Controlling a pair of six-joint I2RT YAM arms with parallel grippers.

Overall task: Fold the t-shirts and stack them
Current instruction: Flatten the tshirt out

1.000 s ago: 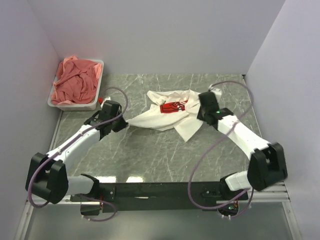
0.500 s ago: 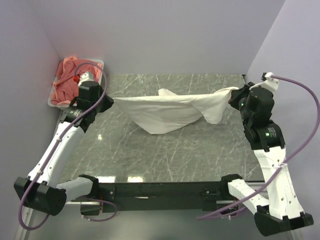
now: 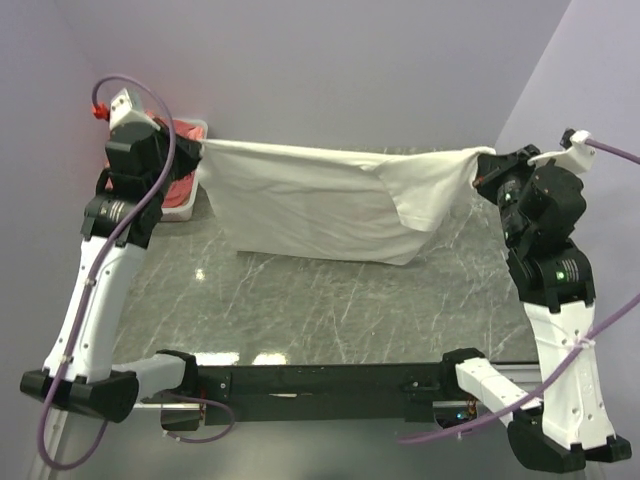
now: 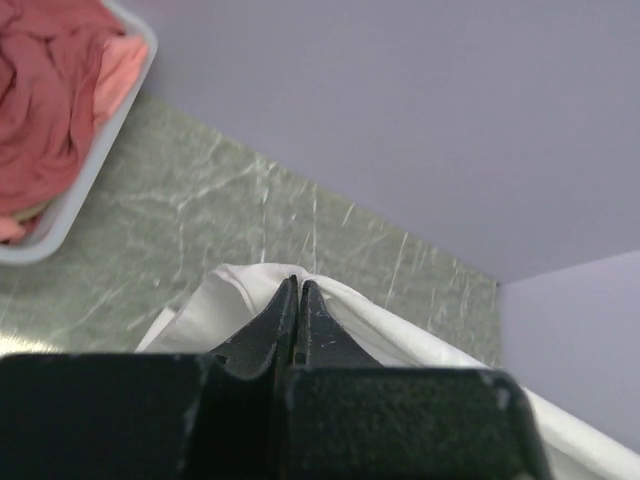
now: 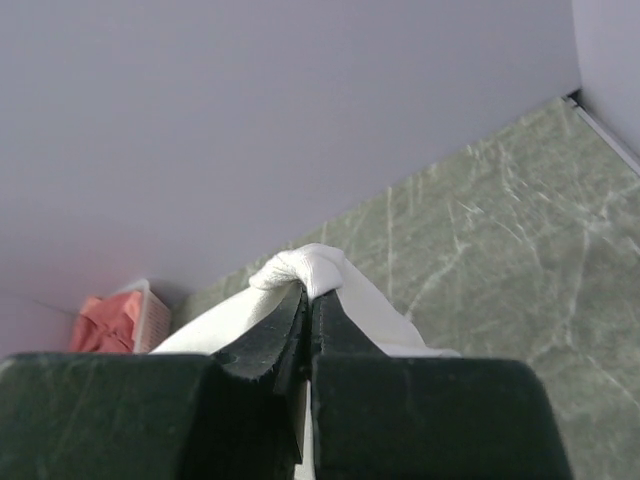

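Observation:
The white t-shirt (image 3: 310, 200) hangs stretched wide in the air between my two grippers, high above the marble table; its red print does not show. My left gripper (image 3: 198, 150) is shut on its left corner, seen in the left wrist view (image 4: 298, 284) with white cloth (image 4: 240, 290) pinched at the tips. My right gripper (image 3: 480, 165) is shut on its right corner, and in the right wrist view (image 5: 309, 292) a bunch of cloth (image 5: 310, 265) sticks out past the tips. The salmon-pink t-shirts (image 4: 45, 90) lie heaped in the white tub.
The white tub (image 3: 190, 205) stands at the back left against the wall, mostly hidden by my left arm in the top view; it shows in the left wrist view (image 4: 95, 165). Lavender walls enclose the table on three sides.
Both arms have lifted and spread apart, raising the white shirt from a crumpled heap on the table into a wide hanging sheet. The red print has turned out of sight.

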